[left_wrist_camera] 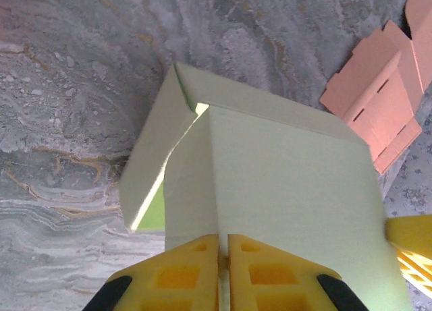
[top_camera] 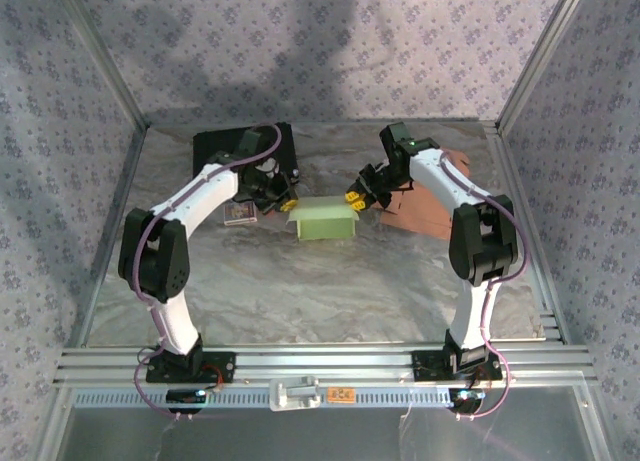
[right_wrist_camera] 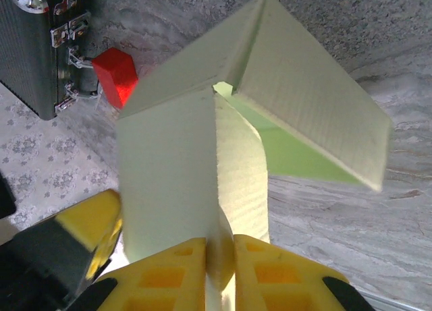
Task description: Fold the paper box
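We find the left fingers [left_wrist_camera: 189, 274] pinched shut on a wall of the paper box [left_wrist_camera: 283, 183]. The right fingers [right_wrist_camera: 162, 274] clamp a curled flap at its opposite end. The box sits on the counter [top_camera: 300, 281], near-right of the black case [top_camera: 212, 146]. We judge it part folded: walls raised, flaps loose, nothing tucked. The interior is hidden, and the left pinch is cut off at the frame edge.
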`<state>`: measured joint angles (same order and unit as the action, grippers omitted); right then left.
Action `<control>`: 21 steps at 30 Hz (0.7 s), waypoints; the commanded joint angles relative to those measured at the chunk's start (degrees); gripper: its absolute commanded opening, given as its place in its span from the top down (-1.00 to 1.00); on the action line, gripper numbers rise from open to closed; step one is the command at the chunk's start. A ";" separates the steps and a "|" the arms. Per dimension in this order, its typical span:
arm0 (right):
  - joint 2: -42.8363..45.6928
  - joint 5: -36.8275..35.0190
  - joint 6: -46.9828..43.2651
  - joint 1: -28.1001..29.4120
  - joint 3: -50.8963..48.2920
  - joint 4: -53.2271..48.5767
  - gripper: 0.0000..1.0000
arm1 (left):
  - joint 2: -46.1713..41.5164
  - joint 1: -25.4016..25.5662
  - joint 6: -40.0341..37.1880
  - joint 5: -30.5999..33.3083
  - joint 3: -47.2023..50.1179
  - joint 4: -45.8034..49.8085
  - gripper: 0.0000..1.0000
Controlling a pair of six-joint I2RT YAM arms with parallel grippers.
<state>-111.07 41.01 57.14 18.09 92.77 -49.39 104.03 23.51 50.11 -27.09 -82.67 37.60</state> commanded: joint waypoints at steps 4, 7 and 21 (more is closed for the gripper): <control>-2.64 3.89 -0.94 1.57 0.59 1.16 0.69 | 0.01 1.05 2.87 -4.15 2.17 -8.69 0.78; -3.06 3.64 -1.36 1.61 0.03 1.04 0.69 | 0.68 1.19 3.15 -4.46 2.42 -9.22 0.76; -3.94 2.58 -2.36 0.64 -1.37 0.83 0.69 | 1.52 -0.14 -0.57 -0.72 1.64 -1.56 0.15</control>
<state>-113.93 42.06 55.86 18.31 91.64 -48.58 104.25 23.57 51.24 -27.46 -80.05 33.34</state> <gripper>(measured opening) 0.154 0.422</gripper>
